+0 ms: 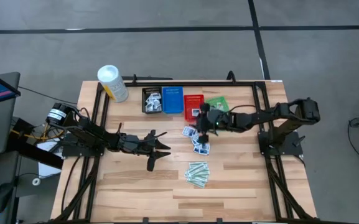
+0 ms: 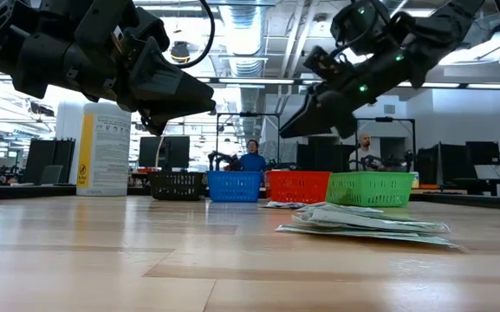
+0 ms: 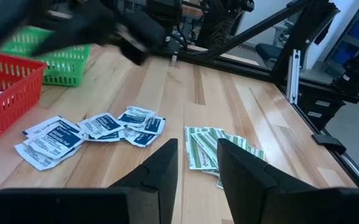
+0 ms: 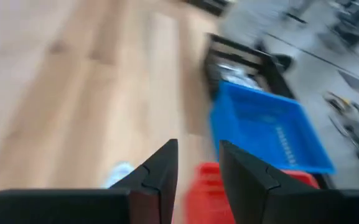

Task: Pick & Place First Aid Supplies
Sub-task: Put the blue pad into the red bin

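Mostly unreadable print, white packets (image 3: 98, 127), yellow-labelled tub (image 1: 112, 83).

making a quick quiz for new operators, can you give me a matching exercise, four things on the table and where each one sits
Things:
1. white tub
2. pale-green strips
3. black basket
4. right tool

Places:
A. above the red basket
B. alone, nearest the table's front edge
C. far left corner of the table
D. left end of the basket row, packets inside

Pairs: 1-C, 2-B, 3-D, 4-A
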